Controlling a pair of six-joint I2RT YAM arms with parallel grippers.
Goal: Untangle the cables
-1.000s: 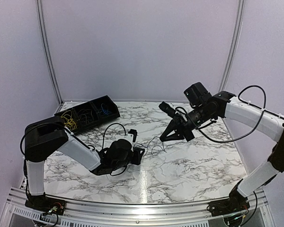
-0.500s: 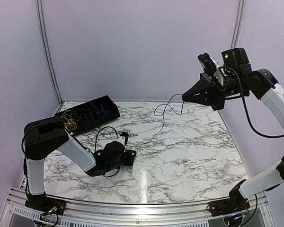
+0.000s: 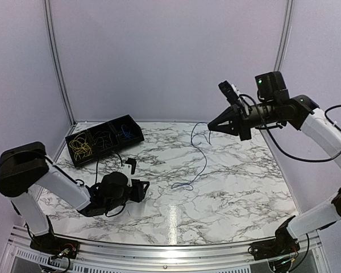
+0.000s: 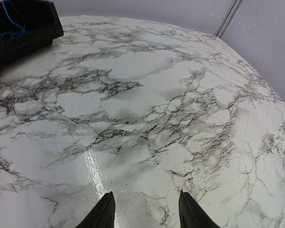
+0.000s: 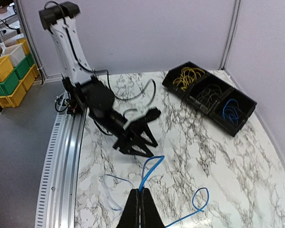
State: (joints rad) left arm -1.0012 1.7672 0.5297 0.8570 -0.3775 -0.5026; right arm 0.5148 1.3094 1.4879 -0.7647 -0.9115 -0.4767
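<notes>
While the right gripper (image 3: 210, 126) hangs high in the air, well to the right of the black tray (image 3: 111, 151) and far above its level, its jaws are pressed fully together on the top end of a blue cable (image 3: 202, 153). That cable drops in loose waves to the marble table (image 3: 238, 193), and its lower end rests there in a small curl, to the right of the tray and nearer the arms' bases.

The left gripper (image 3: 137, 186) sits low over the table just in front of the tray. Its jaws are partly open with only bare marble between them, so it has hold of nothing.

To my eye the cable is very light and limp, thin enough to slip out of a weak pinch, with a little spring that keeps it kinked. I'd take it near a free end or on a straight run, not across a loop, and pull gently so a snag doesn't tighten.

Counting: two grippers and one tray with three compartments. The one farthest from the hanging cable holds a yellow bundle (image 3: 79, 147), the middle a dark bundle (image 3: 102, 138), the nearest a blue bundle (image 3: 125, 133). The strands inside each are too fine to count. Outside the tray I can be sure of just one cable.
</notes>
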